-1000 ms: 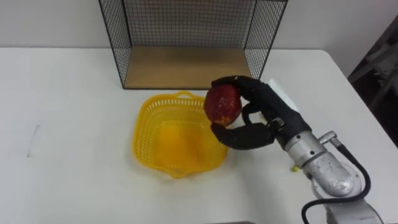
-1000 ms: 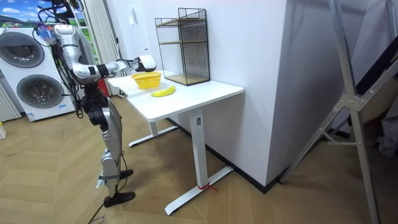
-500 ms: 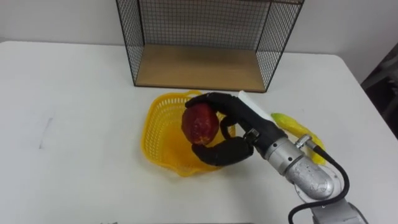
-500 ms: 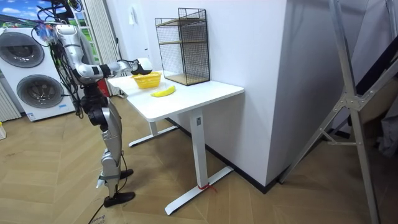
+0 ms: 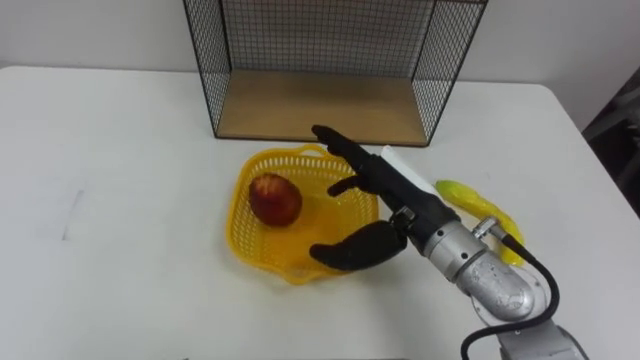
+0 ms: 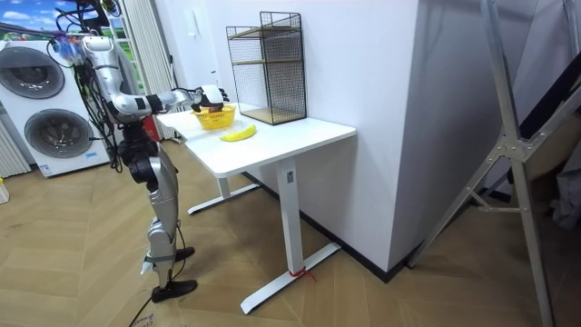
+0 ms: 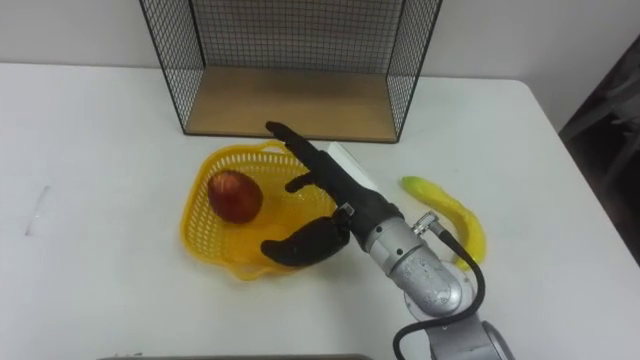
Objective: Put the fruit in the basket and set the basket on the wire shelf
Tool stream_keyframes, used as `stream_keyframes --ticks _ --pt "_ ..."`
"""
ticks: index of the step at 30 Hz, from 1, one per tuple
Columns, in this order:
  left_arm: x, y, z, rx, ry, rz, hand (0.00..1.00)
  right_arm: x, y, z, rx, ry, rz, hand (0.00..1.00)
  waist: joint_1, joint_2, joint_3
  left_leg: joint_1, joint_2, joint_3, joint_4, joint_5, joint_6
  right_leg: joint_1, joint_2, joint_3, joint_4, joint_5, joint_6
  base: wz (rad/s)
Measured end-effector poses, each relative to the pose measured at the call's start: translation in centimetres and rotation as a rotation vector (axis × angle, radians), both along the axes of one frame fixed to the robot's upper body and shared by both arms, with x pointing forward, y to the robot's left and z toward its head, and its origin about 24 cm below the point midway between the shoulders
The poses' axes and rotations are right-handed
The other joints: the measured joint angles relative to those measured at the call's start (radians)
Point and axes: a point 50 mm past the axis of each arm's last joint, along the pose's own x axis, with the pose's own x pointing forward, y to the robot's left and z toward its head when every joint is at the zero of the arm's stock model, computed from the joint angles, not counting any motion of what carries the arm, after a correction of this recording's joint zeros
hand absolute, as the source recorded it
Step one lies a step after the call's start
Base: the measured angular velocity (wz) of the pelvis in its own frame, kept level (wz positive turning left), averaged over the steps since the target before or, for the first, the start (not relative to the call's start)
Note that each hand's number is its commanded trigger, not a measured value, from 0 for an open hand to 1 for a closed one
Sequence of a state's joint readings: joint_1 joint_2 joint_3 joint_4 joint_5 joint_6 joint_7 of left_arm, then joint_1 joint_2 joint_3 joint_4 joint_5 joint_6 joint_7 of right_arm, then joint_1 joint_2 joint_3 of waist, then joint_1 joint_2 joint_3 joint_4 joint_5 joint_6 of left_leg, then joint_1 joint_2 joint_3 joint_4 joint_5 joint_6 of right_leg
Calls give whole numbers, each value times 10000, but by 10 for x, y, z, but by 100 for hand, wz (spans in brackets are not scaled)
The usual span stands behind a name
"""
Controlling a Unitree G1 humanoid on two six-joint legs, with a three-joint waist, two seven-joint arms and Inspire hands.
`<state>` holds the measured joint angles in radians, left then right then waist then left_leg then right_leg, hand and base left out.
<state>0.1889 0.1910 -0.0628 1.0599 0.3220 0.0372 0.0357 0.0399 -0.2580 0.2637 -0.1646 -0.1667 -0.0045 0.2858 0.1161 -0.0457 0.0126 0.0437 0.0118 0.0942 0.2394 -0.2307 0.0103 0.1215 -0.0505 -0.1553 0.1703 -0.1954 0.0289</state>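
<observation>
My robot hand (image 5: 388, 197) hangs spread, empty, over the basket (image 5: 240, 195) holding the apple (image 5: 275, 198); withdrawing carelessly could snag the rim and tip it.

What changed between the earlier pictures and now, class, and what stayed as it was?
The right hand carried the red fruit leftward over the yellow basket, then opened and let it go; the fruit now lies inside. The basket, banana and wire shelf stayed put.
</observation>
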Motion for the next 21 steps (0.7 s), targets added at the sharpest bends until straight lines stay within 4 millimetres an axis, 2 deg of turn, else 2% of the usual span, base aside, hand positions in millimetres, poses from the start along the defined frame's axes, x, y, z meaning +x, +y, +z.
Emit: stream_keyframes --ticks 14,17,18,21 --pt "1 -3 0 2 -3 -191 0 0 -3 -8 4 334 -200 0 -119 132 -28 -119 -16 -148 159 3 -4 -3 -8 -119 6 0 -1 2" --pt "1 -2 0 38 -24 -185 0 1 -3 -7 16 296 -267 0 -132 125 -33 -125 -20 -153 184 4 -3 3 -14 -114 6 0 -1 0" --pt "1 -2 0 98 -52 -173 0 1 -3 -7 29 263 -330 0 -150 81 -59 -123 -21 -154 184 5 -2 11 -15 -113 6 0 -1 0" --pt "-2 -1 0 209 -31 -121 0 2 -7 -6 59 144 -590 0 -287 60 -51 -49 -25 -147 168 7 1 85 -19 -103 9 0 0 0"
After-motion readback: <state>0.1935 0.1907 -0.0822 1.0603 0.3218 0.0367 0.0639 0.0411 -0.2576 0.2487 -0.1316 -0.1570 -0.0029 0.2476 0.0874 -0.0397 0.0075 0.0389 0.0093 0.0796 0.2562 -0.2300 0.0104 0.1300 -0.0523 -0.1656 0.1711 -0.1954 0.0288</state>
